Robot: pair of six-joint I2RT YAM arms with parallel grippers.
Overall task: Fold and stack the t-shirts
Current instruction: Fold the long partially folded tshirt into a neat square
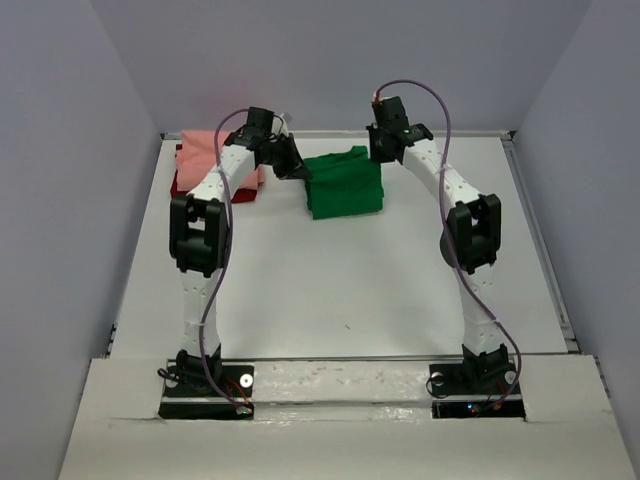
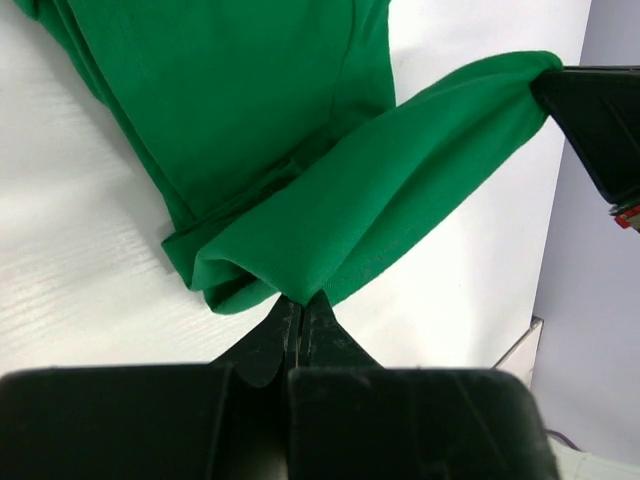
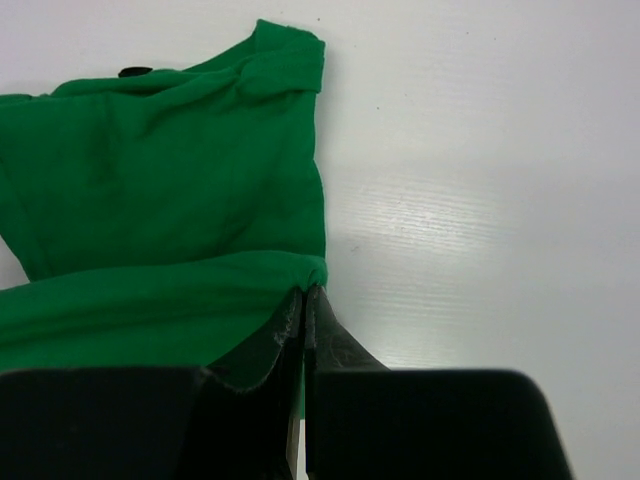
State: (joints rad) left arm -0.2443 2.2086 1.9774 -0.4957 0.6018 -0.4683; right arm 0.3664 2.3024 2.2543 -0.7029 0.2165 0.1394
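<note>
A bright green t-shirt [image 1: 344, 185] lies partly folded at the back middle of the table. My left gripper [image 1: 296, 172] is shut on its left edge, and the pinched green cloth [image 2: 330, 190] rises from the fingertips in the left wrist view. My right gripper [image 1: 381, 150] is shut on the shirt's far right corner, where green fabric [image 3: 160, 200] bunches at the closed tips. A band of cloth hangs stretched between both grippers. A salmon pink t-shirt [image 1: 205, 148] rests folded on a dark red t-shirt [image 1: 182, 185] at the back left.
Grey walls [image 1: 60, 180] close in the white table [image 1: 350, 290] on three sides. The left arm's forearm [image 1: 225, 175] crosses over the pink and dark red stack. The right gripper's black body [image 2: 600, 120] shows at the right edge of the left wrist view.
</note>
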